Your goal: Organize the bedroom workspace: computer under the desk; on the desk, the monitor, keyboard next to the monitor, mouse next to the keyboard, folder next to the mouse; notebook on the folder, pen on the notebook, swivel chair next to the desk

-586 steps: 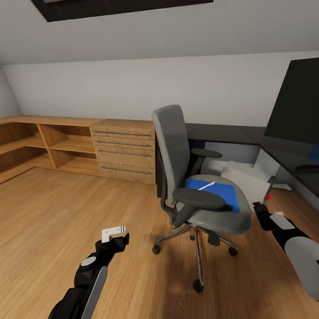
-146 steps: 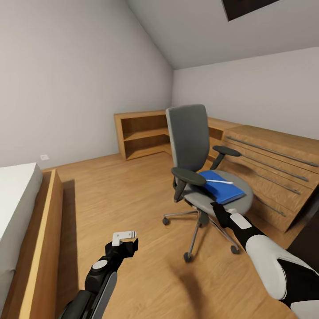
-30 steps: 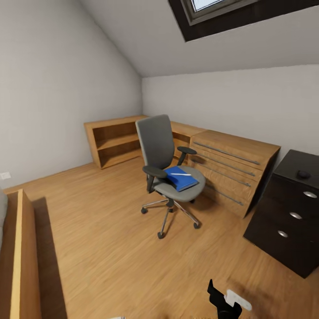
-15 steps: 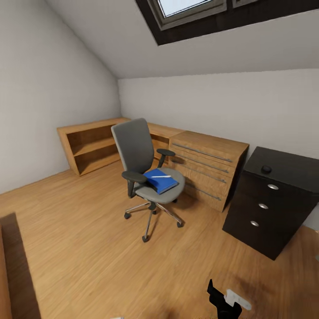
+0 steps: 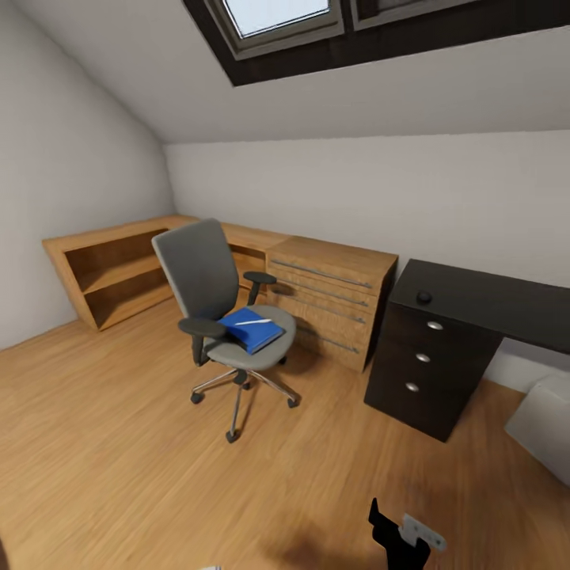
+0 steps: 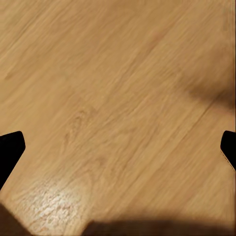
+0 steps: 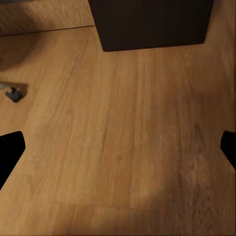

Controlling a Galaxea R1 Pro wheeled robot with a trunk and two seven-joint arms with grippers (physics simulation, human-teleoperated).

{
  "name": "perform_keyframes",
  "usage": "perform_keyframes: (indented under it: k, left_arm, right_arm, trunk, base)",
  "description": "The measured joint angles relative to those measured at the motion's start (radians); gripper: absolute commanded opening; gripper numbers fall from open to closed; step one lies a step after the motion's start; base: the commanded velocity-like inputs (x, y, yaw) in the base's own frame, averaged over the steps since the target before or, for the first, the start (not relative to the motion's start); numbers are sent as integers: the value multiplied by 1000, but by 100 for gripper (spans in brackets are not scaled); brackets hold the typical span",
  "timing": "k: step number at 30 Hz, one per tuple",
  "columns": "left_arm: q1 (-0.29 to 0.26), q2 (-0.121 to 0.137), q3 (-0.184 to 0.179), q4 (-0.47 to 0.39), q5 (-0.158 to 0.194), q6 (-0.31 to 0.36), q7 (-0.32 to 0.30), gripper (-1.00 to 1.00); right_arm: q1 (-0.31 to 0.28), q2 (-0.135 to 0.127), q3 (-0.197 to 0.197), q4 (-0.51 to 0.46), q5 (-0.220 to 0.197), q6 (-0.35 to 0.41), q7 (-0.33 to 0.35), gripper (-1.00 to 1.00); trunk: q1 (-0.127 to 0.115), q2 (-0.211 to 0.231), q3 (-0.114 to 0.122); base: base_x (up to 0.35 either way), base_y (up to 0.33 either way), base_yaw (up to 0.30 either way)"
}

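On the swivel chair (image 5: pixel 229 317) seat, blue folder (image 5: pixel 250 329) under white pen (image 5: pixel 252 322), both hands spread wide, empty.

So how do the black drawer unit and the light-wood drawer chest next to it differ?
The black drawer unit is glossy black with round silver knobs; the light-wood drawer chest has long bar handles. The black unit is narrower; the wood chest is wider and about as tall. Both stand on the wood floor against the back wall.
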Motion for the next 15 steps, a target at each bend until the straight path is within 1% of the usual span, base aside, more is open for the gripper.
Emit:
perform_keyframes:
  k: [3, 12, 15]
  left_arm:
    - [0, 0, 0, 0, 0, -1, 0, 100]
    - [0, 2, 1, 0, 0, -2, 2, 100]
    - [0, 4, 2, 0, 7, -1, 2, 100]
  right_arm:
    - [0, 1, 0, 1, 31, 0, -1, 100]
    - [0, 1, -1, 1, 50, 2, 0, 100]
    - [0, 1, -3, 0, 70, 2, 0, 100]
  trunk:
    - [-12, 21, 9]
    - [-46, 84, 38]
    - [-58, 105, 47]
  base:
    - [0, 0, -299]
    - [0, 0, -299]
    - [0, 0, -299]
